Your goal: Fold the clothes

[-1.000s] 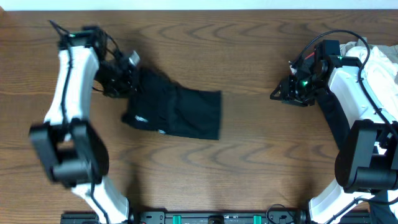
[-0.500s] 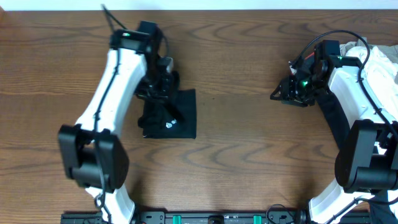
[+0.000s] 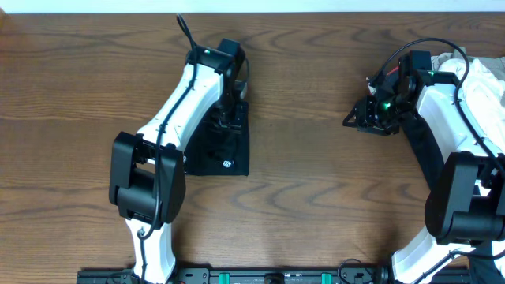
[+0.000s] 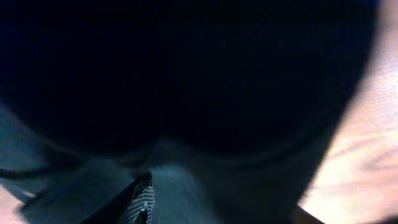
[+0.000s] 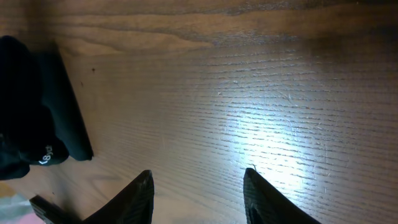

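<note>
A black shirt (image 3: 235, 155) lies folded into a compact upright rectangle on the table (image 3: 316, 197), a little left of centre, with its small white logo (image 3: 226, 164) showing near the lower edge. The left arm (image 3: 185, 102) slants across from the lower left and covers the left part of the fold. The left fingers (image 3: 230, 120) sit low over the shirt's upper half, dark against dark cloth, so from overhead I cannot tell whether they are apart or together. The left wrist view does not help, as black fabric (image 4: 186, 81) pressed close to the lens fills nearly all of it, leaving a strip of wood grain (image 4: 373, 155) at the right edge and some greyish folds at the bottom. The right arm (image 3: 450, 126) stands well apart at the table's right side. The right fingers (image 5: 140, 199) are spread with nothing between them, hanging over bare wood lit by a bright patch. In that wrist view the shirt (image 5: 59, 112) is far off at the left edge, its logo (image 5: 46, 158) just readable. A heap of white cloth (image 3: 483, 79) lies behind the right arm at the upper right, partly hidden by the arm and its cables (image 3: 426, 46).
</note>
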